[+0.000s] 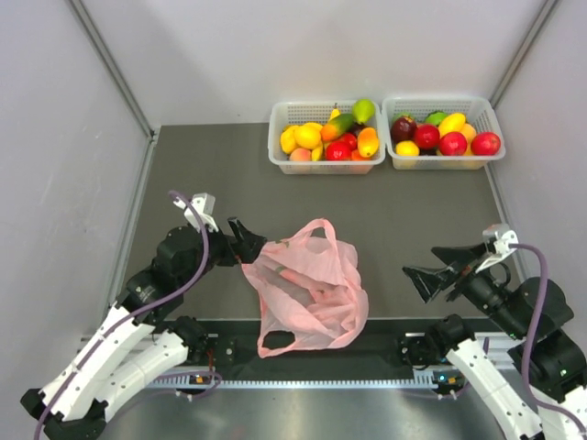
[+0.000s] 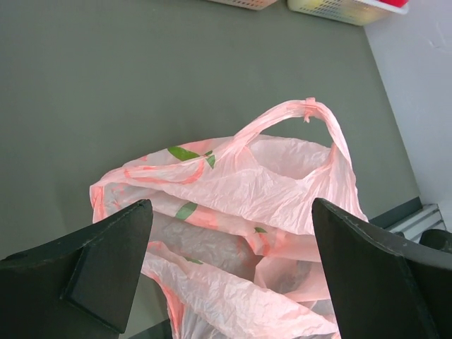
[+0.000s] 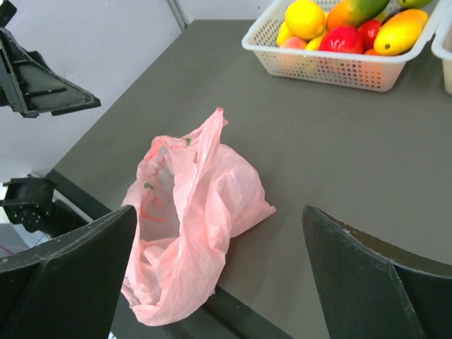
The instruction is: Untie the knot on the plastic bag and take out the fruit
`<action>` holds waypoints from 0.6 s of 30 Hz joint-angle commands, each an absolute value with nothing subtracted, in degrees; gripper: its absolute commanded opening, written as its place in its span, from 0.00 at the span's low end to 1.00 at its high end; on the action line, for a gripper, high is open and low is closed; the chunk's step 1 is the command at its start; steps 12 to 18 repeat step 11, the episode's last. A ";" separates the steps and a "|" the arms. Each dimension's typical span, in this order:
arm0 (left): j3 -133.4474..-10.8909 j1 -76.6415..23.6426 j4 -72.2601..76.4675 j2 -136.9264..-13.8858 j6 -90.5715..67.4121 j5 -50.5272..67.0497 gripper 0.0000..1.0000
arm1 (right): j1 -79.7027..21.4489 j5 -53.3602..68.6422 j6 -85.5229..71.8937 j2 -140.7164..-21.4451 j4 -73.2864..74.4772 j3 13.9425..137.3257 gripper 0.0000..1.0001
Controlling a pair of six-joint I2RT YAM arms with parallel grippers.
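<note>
The plastic bag [image 1: 307,291] lies crumpled on the worktop [image 1: 211,174], mouth gaping, one handle loop [image 2: 296,113] raised. The left fingers [image 1: 248,243] are spread wide on either side of its rim, not pinching it. The right fingers [image 1: 424,277], also spread and empty, hover well apart from it.

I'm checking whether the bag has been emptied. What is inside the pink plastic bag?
The plastic bag lies open; its mouth shows only crumpled pink film. No fruit is clearly visible, but folds cover the bottom, so some could be hidden.
</note>
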State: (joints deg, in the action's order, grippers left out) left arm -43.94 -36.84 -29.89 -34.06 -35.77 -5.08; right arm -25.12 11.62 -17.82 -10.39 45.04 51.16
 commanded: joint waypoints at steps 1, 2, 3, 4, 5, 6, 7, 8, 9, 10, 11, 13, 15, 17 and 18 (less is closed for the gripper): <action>-47.10 -36.65 -28.83 -32.52 -34.19 -3.52 0.99 | -25.49 9.94 -18.19 -8.70 47.37 55.71 1.00; -47.28 -36.56 -28.92 -32.35 -33.93 -3.25 0.99 | -25.40 9.84 -18.37 -8.61 47.02 56.16 0.99; -47.46 -36.56 -28.74 -32.34 -33.93 -3.08 0.99 | -25.40 9.84 -18.46 -8.61 46.93 56.60 0.99; -47.72 -36.56 -28.74 -32.26 -33.58 -2.99 0.99 | -25.40 10.10 -18.63 -8.70 46.67 56.86 1.00; -48.07 -36.65 -28.74 -31.91 -33.40 -2.55 0.99 | -25.49 10.19 -18.98 -8.79 46.32 57.04 1.00; -48.25 -36.65 -28.74 -31.64 -33.40 -2.37 0.99 | -25.40 10.20 -18.98 -9.05 46.14 57.13 1.00; -48.43 -36.56 -28.57 -31.47 -32.96 -2.20 0.99 | -25.40 9.85 -18.90 -9.31 46.23 57.13 1.00; -48.78 -36.65 -28.56 -31.03 -32.70 -1.94 0.99 | -25.40 9.06 -19.16 -9.84 46.49 57.30 1.00; -48.95 -36.65 -28.48 -30.85 -32.61 -1.93 0.99 | -25.40 7.05 -19.25 -10.71 47.28 57.30 1.00; -49.13 -36.65 -28.39 -30.59 -32.09 -2.11 0.99 | -25.40 5.99 -18.99 -11.24 47.81 57.30 0.99; -49.39 -36.65 -28.39 -30.15 -31.99 -2.28 0.99 | -25.40 4.67 -19.16 -11.69 48.07 57.30 1.00; -49.39 -36.65 -28.39 -30.15 -31.99 -2.28 0.99 | -25.40 4.67 -19.16 -11.69 48.07 57.30 1.00; -49.39 -36.65 -28.39 -30.15 -31.99 -2.28 0.99 | -25.40 4.67 -19.16 -11.69 48.07 57.30 1.00; -49.39 -36.65 -28.39 -30.15 -31.99 -2.28 0.99 | -25.40 4.67 -19.16 -11.69 48.07 57.30 1.00; -49.39 -36.65 -28.39 -30.15 -31.99 -2.28 0.99 | -25.40 4.67 -19.16 -11.69 48.07 57.30 1.00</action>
